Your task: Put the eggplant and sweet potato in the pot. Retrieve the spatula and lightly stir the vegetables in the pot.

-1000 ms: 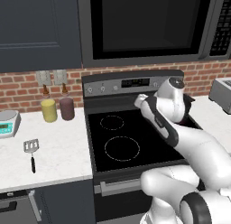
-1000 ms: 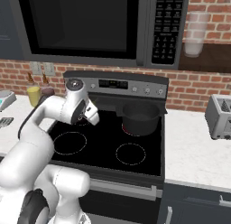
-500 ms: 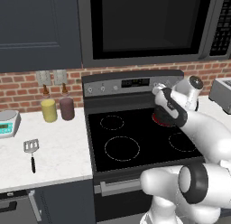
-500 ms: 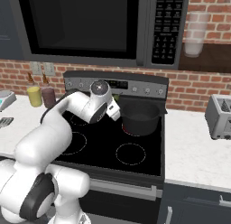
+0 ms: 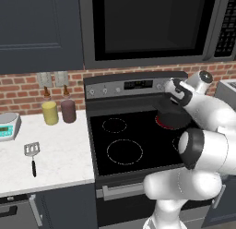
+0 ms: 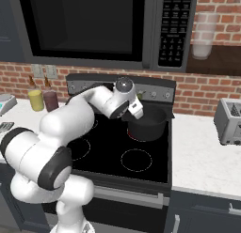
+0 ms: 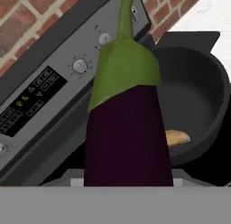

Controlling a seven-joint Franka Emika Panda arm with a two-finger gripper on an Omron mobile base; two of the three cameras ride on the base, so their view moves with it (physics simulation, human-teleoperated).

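Eggplant (image 7: 128,137): dark purple body with a green cap and stem, seen close up in the hand view, stem pointing away from the camera; clamped in the gripper (image 6: 136,110), raised over the stove beside the rim of the pot (image 6: 147,126).

Sweet potato (image 7: 177,137): orange-brown piece lying on the floor of the pot (image 7: 198,101), partly hidden behind the eggplant.

Pot: round, dark, low-walled, standing on the back right burner of the stove (image 5: 129,145), just in front of the control panel (image 7: 49,87); the burner beneath it glows red at its edge in the left base view.

Gripper: closed around the eggplant, held at the pot's left rim in the right base view; fingertips themselves hidden behind the vegetable in the hand view.

Spatula (image 5: 32,155): slotted silver head, thin black handle, lying flat on the worktop (image 5: 60,159) left of the stove, near its front edge, head toward the wall.

Yellow jar (image 5: 50,111) and maroon jar (image 5: 68,110): standing side by side at the back of the worktop against the brick wall.

Scale (image 5: 8,125): at the left edge of the worktop.
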